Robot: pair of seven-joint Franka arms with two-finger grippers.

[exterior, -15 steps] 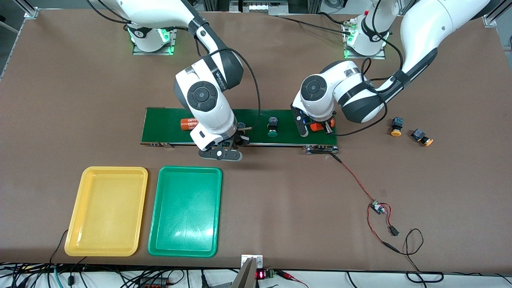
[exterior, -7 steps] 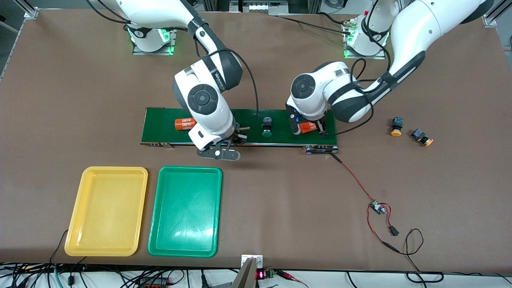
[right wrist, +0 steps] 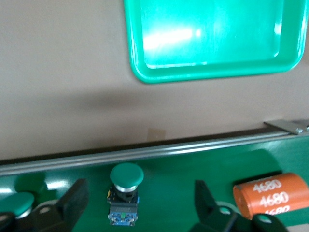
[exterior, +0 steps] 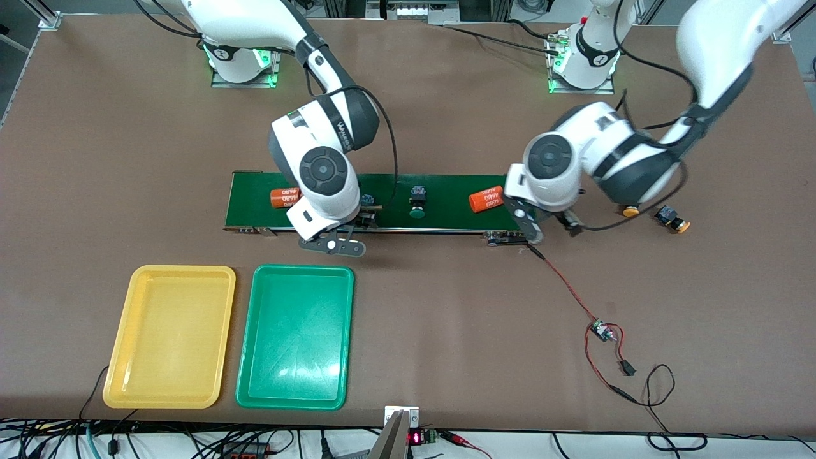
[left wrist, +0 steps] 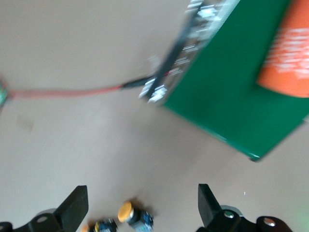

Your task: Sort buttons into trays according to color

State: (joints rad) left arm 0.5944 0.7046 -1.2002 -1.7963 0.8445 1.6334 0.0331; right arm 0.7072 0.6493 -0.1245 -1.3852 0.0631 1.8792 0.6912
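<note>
Glossy rounded green tray (exterior: pixel 294 336), round-capped green button (right wrist: pixel 125 190)

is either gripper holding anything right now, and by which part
Nothing is held. The left gripper is open over bare table near the conveyor belt; the right gripper is open over a green-capped button.

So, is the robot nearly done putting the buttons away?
Not nearly. Done: nothing, the yellow tray and green tray are both empty. In hand: the right gripper has open fingers around one green button on the belt, not gripping yet. The left gripper is open above bare table, short of the orange buttons. Left: all four buttons.
</note>
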